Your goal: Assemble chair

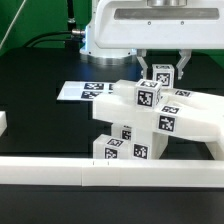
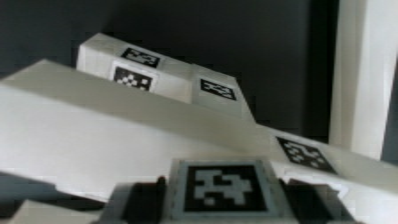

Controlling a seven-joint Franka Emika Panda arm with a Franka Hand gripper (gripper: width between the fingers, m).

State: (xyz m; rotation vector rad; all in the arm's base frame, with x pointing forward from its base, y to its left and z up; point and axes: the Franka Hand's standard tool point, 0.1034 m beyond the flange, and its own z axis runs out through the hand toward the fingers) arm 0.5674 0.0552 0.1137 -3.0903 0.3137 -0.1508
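Note:
The partly joined chair (image 1: 150,122) stands mid-table in the exterior view, a stack of chunky white tagged blocks with a flat slab (image 1: 195,112) slanting toward the exterior view's right. Just above its top hangs a white tagged block (image 1: 160,74), with my gripper (image 1: 163,68) shut on it. In the wrist view the same block (image 2: 222,185) sits between my dark fingers (image 2: 146,196), pressed by both. Beyond it lie the chair's white surfaces (image 2: 107,110) with several tags. Whether the held block touches the chair below is hidden.
The marker board (image 1: 85,90) lies flat behind the chair toward the exterior view's left. A long low white rail (image 1: 110,172) runs along the front, and a short rail end (image 1: 3,122) sits at the left edge. The arm's white base (image 1: 110,40) stands behind.

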